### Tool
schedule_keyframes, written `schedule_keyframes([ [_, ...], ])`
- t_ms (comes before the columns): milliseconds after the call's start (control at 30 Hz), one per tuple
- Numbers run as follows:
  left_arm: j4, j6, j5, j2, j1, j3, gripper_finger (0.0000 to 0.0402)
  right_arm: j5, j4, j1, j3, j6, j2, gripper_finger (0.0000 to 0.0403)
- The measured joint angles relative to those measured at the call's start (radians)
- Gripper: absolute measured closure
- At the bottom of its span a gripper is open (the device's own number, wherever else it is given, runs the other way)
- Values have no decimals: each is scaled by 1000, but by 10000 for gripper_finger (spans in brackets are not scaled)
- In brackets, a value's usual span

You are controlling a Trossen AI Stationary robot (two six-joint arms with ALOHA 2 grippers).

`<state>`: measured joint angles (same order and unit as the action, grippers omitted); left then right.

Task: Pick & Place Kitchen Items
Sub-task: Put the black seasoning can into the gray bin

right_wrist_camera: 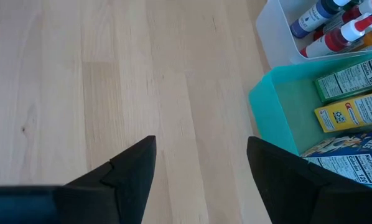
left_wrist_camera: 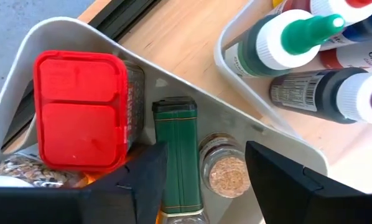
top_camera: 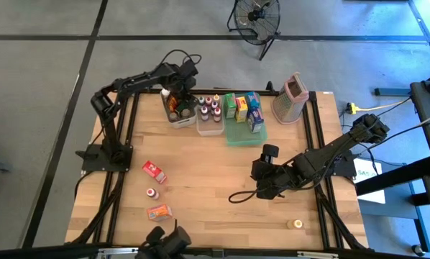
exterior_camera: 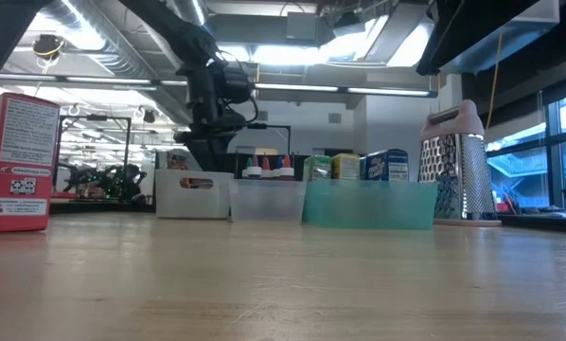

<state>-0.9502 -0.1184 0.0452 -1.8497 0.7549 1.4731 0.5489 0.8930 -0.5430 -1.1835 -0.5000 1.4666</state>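
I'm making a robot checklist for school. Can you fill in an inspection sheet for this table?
Surface: wooden table, bare in the middle.
Job's things: jars in the white bin; bottles in the clear bin; boxes in the green tray; red box, small jar, orange packet and yellow-capped jar loose.
Clutter: metal grater.
Grippers: left gripper above the white bin, fingers open; right gripper over bare wood, fingers open.
Cables: black cable looping from the right arm, above the table.
Surroundings: floor fan.

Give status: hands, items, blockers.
Left hand open over spice bin, above green tin. Right hand open, empty, mid-table. Nothing in the way.
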Motion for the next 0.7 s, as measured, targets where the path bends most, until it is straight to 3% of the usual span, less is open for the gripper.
schedule_keyframes([
  [700, 4, -23, -39, -31, -7, 0, 199, 0, -2, 0, 0, 0, 0, 149],
])
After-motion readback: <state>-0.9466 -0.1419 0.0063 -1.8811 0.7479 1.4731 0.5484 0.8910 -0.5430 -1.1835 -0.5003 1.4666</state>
